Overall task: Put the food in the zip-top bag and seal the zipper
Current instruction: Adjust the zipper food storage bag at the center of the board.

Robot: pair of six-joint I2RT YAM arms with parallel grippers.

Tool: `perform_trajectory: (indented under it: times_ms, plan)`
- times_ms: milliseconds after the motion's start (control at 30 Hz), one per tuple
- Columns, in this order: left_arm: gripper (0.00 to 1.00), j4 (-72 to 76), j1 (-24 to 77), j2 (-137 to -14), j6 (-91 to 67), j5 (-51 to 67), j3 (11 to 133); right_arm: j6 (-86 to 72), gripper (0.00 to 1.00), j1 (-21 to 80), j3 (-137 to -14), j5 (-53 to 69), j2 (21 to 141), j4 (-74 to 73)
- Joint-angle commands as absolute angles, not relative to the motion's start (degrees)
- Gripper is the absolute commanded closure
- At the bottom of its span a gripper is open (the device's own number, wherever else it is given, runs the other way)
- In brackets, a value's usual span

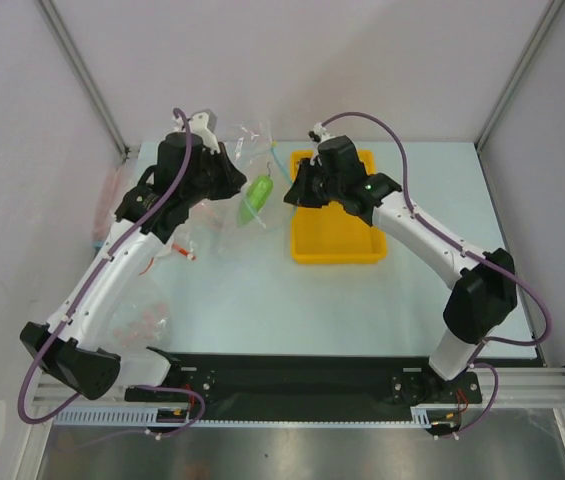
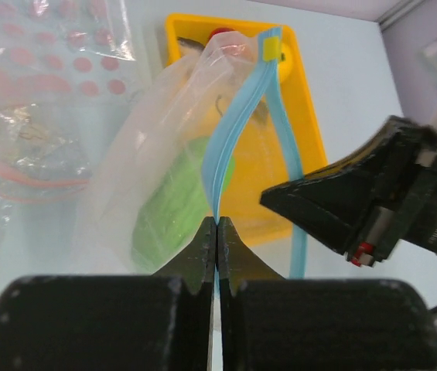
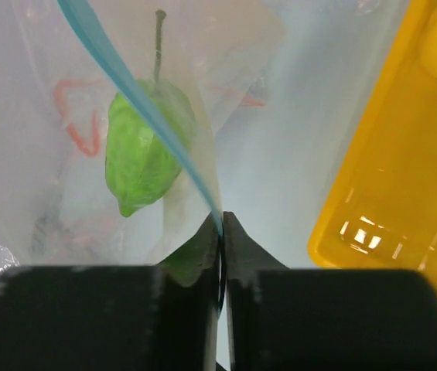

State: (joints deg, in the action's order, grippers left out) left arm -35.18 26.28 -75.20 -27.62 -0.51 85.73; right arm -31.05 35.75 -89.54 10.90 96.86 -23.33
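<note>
Left claw [image 2: 216, 232] and right claw [image 3: 222, 228] each clamp the teal zipper [image 2: 213, 182] of the zip-top bag [image 2: 141, 170], green vegetable [image 3: 145, 151] inside.

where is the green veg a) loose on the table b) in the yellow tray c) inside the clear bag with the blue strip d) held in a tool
c: the green vegetable shows through the clear bag wall behind the blue strip, outside the yellow tray
</note>
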Motion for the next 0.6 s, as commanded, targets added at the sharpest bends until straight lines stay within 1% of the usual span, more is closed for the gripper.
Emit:
perform_trajectory:
  times_ms: [0,33,67,100,133,167,300,400,433,467,567]
  plan:
    - [1.0,-40.04,25.84,-73.74,-25.49,-7.87,86.66,-27.08,0.97,39.7,-98.93,-4.35,97.73,-29.69]
    - [1.0,-41.99,25.49,-73.83,-25.49,-10.52,86.66,-23.68,1.0,41.29,-100.62,-8.57,98.78,-32.75]
    - [1.0,-43.84,25.05,-73.92,-25.75,-12.72,86.75,-21.82,1.0,43.22,-102.64,-17.05,99.49,-34.0]
    - [1.0,-45.95,24.7,-73.83,-26.01,-14.92,86.57,-20.32,1.0,46.29,-105.44,-21.23,100.28,-36.19]
    - [1.0,-48.23,23.74,-72.96,-26.89,-19.03,86.14,-18.91,1.0,47.54,-106.77,-24.75,101.68,-37.17]
    - [1.0,-48.77,23.3,-72.25,-27.24,-20.29,85.52,-18.81,1.0,48.16,-107.57,-28.35,102.21,-38.13]
    - [1.0,-48.6,19.78,-68.65,-27.42,-22.67,81.83,-21.18,1.0,47.2,-107.76,-29.18,102.92,-40.87]
    - [1.0,-48.69,18.72,-68.03,-25.76,-23.99,82.35,-21.7,1.0,45.97,-106.52,-25.76,102.48,-39.47]
    - [1.0,-48.69,18.63,-68.11,-24.97,-24.08,82.7,-21.8,0.98,45.71,-106.44,-24.27,102.57,-38.94]
    - [1.0,-48.6,18.63,-68.64,-24.53,-23.73,83.05,-21.62,0.96,45.53,-106.44,-19.3,102.92,-38.33]
    - [1.0,-47.65,18.72,-69.34,-23.21,-22.51,84.9,-22.41,0.74,44.65,-106.87,-9.8,103.8,-36.74]
